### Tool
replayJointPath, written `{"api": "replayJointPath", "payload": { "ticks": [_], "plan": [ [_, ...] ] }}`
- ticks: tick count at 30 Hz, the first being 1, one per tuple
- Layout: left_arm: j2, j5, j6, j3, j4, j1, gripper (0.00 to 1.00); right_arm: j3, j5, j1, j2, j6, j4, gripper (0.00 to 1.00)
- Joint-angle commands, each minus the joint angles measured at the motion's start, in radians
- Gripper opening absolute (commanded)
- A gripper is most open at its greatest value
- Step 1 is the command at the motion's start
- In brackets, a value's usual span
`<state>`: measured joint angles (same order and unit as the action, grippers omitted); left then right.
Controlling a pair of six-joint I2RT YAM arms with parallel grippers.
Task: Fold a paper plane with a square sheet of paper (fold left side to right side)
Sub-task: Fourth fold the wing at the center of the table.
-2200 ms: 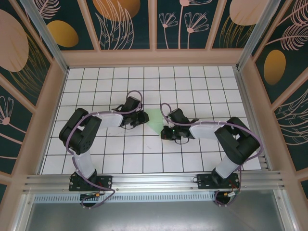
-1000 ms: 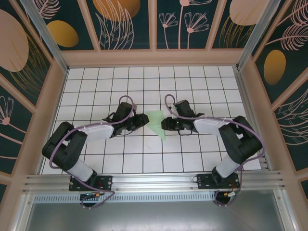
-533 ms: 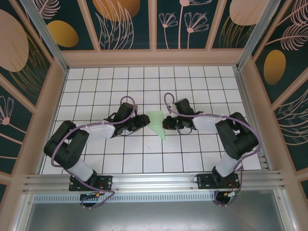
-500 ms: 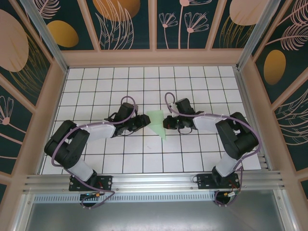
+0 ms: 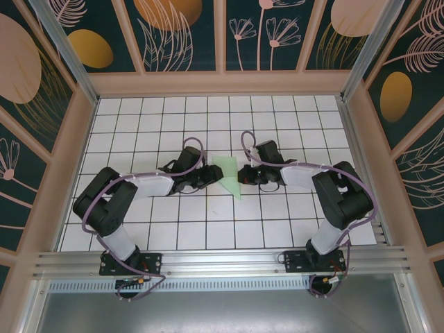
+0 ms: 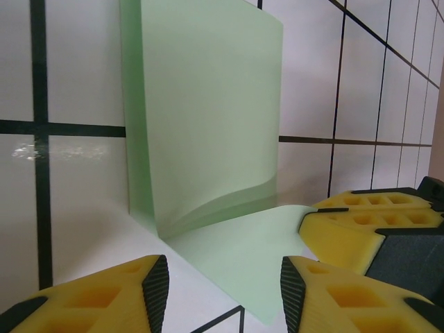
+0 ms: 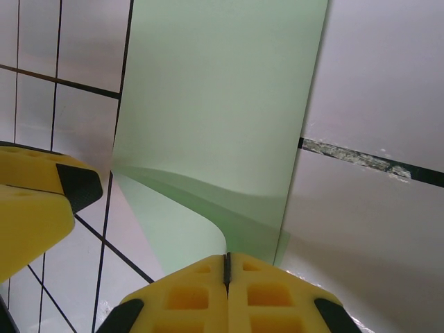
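The pale green square sheet of paper [image 5: 227,173] lies creased mid-table, narrowing to a point toward the near side. In the left wrist view one layer [image 6: 208,104] stands up from a fold while another [image 6: 243,250] lies flat. My left gripper [image 5: 211,173] is at its left edge, open [image 6: 223,295], with the flat layer's corner between its yellow fingers and untouched. My right gripper [image 5: 243,177] sits at the right edge. In its wrist view the fingers [image 7: 225,260] are shut, with a curled paper edge [image 7: 208,125] running into the seam between them.
The white grid-tiled table [image 5: 277,125] is boxed in by wooden frame walls [image 5: 222,83] on three sides. An aluminium rail [image 5: 222,262] with both arm bases runs along the near edge. The two grippers face each other less than one tile apart.
My right gripper has closed on the paper's right edge. The left gripper has opened wider at the paper's left edge. A paper layer now stands raised.
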<state>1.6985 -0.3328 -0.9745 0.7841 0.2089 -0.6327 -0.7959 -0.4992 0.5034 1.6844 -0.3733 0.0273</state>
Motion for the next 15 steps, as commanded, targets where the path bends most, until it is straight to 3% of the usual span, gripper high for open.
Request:
{"api": "replayJointPath", "payload": {
  "ticks": [1,15],
  "plan": [
    [0.030,-0.001,-0.006,0.029,-0.004,-0.008,0.49,0.014,-0.019,-0.006,0.008,-0.006,0.025,0.01],
    [0.072,0.002,-0.002,0.056,-0.004,-0.013,0.47,0.028,-0.012,-0.018,0.009,-0.010,0.027,0.01]
  ]
}}
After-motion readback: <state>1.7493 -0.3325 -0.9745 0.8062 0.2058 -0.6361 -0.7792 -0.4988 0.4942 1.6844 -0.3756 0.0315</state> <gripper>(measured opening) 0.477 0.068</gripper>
